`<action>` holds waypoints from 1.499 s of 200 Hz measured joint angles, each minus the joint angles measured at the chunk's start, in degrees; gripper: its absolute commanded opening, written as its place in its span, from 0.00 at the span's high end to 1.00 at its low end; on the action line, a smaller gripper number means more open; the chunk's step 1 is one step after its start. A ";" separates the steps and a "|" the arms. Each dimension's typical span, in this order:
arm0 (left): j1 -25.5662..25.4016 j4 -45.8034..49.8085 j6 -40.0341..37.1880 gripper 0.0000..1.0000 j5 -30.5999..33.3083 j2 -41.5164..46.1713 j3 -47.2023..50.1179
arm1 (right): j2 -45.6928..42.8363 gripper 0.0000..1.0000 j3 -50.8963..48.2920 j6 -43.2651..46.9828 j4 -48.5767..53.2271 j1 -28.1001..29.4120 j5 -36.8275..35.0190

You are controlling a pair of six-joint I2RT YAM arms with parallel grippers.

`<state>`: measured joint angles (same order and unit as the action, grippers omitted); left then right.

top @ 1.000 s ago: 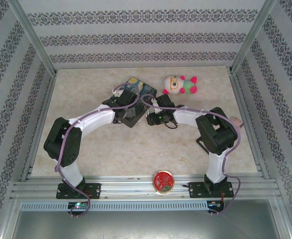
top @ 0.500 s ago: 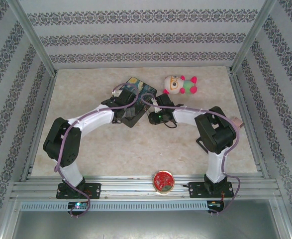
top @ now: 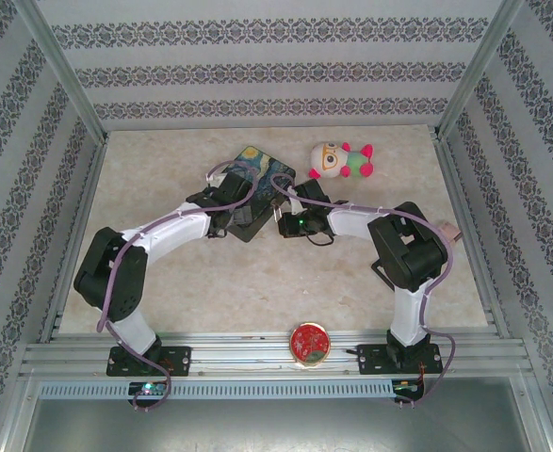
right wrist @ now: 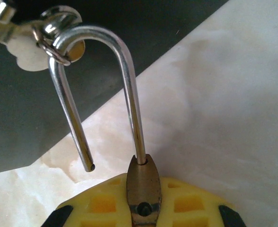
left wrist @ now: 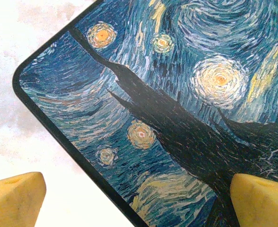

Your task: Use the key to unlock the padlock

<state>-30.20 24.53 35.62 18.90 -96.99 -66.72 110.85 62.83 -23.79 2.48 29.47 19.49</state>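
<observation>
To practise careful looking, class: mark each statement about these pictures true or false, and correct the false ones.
1. The right tool is shut on the padlock. True.
2. Both legs of the shackle sit inside the body. False: one leg's end hangs free outside it.
3. The left tool is open over a corner of the tin. True.
4. The red disc lies on the tin. False: it lies at the near edge, between the arms' bases.
5. A plush toy lies beside the tin. True.
</observation>
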 measured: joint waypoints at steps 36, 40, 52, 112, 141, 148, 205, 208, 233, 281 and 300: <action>0.20 -0.07 -0.04 0.01 -0.04 0.57 0.61 | -0.02 1.00 -1.64 -5.88 -3.19 -0.57 4.26; 0.20 -0.09 -0.04 0.01 -0.04 0.57 0.63 | -0.04 1.00 -1.81 -6.62 -3.69 -0.76 4.79; 0.20 -0.17 -0.04 0.01 -0.04 0.63 0.85 | -0.13 1.00 -2.34 -8.57 -4.85 -1.07 6.08; 0.22 -1.64 -0.07 0.01 -0.07 1.60 2.38 | -0.22 1.00 -4.42 -17.55 -10.14 -1.62 10.14; 0.24 -2.05 -0.04 0.01 -0.02 1.84 2.89 | 0.26 1.00 -4.83 -21.53 -13.33 -1.73 11.13; 0.28 -2.23 -0.04 0.01 -0.04 1.92 3.08 | 0.55 1.00 -4.90 -22.38 -14.29 -1.81 11.54; 0.31 -2.75 -0.07 0.01 -0.02 2.12 3.39 | 1.62 1.00 -5.25 -27.52 -19.34 -2.25 12.92; 0.33 -2.75 -0.07 0.01 -0.02 2.12 3.39 | 1.70 1.00 -5.25 -27.67 -19.58 -2.29 13.00; 0.33 -2.75 -0.07 0.01 -0.04 2.12 3.41 | 2.29 1.00 -5.25 -29.55 -21.94 -2.60 13.25; 0.31 -2.89 -0.11 0.01 -0.04 2.12 3.50 | 3.69 1.00 -5.70 -32.96 -26.53 -3.13 14.34; 0.33 -2.89 -0.24 0.01 -0.04 2.12 3.50 | 4.04 1.00 -5.73 -33.79 -28.20 -3.48 14.23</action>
<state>-29.87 21.65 35.38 18.85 -94.87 -63.22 114.89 57.10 -57.58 -25.71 26.00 33.71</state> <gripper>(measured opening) 0.993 0.097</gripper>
